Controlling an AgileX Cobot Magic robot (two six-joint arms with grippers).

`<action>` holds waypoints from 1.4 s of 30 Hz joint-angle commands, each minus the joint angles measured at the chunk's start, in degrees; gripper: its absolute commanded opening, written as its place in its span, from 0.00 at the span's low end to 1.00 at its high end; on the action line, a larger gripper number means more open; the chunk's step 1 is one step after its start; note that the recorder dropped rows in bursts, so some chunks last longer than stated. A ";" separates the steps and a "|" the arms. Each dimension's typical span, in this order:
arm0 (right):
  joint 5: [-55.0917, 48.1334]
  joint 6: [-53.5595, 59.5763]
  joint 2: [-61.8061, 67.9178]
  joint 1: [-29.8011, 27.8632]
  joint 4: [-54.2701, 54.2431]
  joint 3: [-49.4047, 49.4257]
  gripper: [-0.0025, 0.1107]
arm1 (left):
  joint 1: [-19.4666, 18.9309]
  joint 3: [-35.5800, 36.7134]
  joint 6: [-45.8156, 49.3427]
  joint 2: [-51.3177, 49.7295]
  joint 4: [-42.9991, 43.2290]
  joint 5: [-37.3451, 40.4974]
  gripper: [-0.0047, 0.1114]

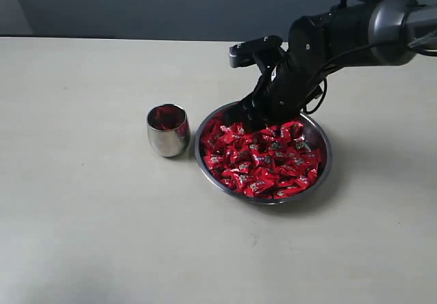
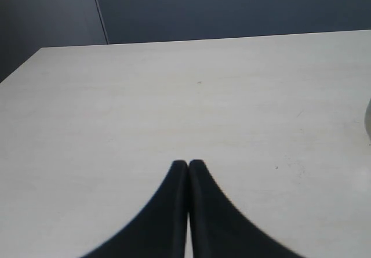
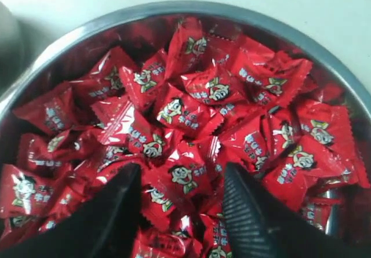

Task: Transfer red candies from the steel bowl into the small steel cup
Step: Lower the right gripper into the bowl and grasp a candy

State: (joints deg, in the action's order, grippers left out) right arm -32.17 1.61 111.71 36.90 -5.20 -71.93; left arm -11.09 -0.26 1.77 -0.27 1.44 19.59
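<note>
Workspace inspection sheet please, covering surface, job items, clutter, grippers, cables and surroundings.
Surface: pale table, no spills or marks of note.
Job's things: steel bowl heaped with red candies. The small steel cup stands upright just beside it. Red shows inside the cup; whether candy or reflection, cannot tell.
Clutter: nothing seen.
Grippers: right gripper open, tips above the candies at the bowl's far side. Left gripper shut, holding nothing, over bare table.
Cables: one black cable loops above the right arm, another hangs by the gripper at the bowl's far rim.
Surroundings: dark blue-grey wall behind the table.
</note>
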 commanded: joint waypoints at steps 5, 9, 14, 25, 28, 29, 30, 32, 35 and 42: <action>1.88 0.12 2.05 -0.28 1.01 -0.35 0.40 | 0.38 0.26 -0.08 0.27 0.11 -0.45 0.04; 2.63 0.12 2.25 -0.28 1.01 -0.35 0.40 | 0.38 0.26 -0.08 0.27 0.11 -0.45 0.04; 3.14 0.12 3.18 -0.28 1.11 -0.35 0.40 | 0.38 0.26 -0.08 0.27 0.11 -0.45 0.04; 4.72 0.12 3.80 -0.28 0.67 -2.05 0.40 | 0.38 0.26 -0.08 0.27 0.11 -0.45 0.04; 3.92 0.23 3.80 -0.28 0.67 -3.90 0.40 | 0.38 0.26 -0.08 0.27 0.11 -0.45 0.04; 3.66 0.23 3.80 -0.17 0.67 -4.49 0.40 | 0.38 0.26 -0.08 0.27 0.11 -0.45 0.04; 3.19 0.23 3.80 -0.17 0.58 -5.00 0.40 | 0.38 0.26 -0.08 0.27 0.11 -0.45 0.04; 3.17 0.34 3.80 0.06 0.45 -5.55 0.40 | 0.38 0.26 -0.08 0.27 0.11 -0.45 0.04; 3.17 1.56 4.07 0.36 0.18 -5.56 0.40 | 0.38 0.26 -0.08 0.27 0.11 -0.45 0.04; 1.91 1.55 7.85 0.36 0.08 -5.56 0.40 | 0.38 0.26 -0.08 0.27 0.11 -0.45 0.04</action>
State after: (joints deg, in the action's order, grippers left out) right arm -30.14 2.52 118.80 37.24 -5.19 -77.24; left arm -11.09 -0.26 1.77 -0.27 1.44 19.59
